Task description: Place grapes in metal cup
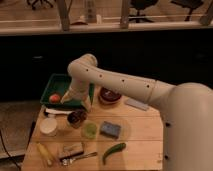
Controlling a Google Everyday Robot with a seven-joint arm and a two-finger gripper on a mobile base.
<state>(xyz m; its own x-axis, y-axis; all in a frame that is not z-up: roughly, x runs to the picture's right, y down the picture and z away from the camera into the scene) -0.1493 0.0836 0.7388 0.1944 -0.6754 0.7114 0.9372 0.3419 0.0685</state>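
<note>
The metal cup (76, 120) is a small dark round shape on the wooden table (140, 137), left of centre. A dark purple-brown mass, the grapes (77, 115), sits at its top, and I cannot separate it clearly from the rim. My gripper (80, 107) hangs straight down just above the cup and grapes. The white arm (120, 82) reaches in from the right and bends at an elbow over the green tray.
A green tray (62, 82) behind the cup holds an orange-red fruit (55, 98). Around the cup are a translucent green cup (90, 130), a white bowl (49, 126), a blue sponge (110, 129) and a red bowl (110, 95). A green pepper (114, 151) and utensils (75, 152) lie near the front edge.
</note>
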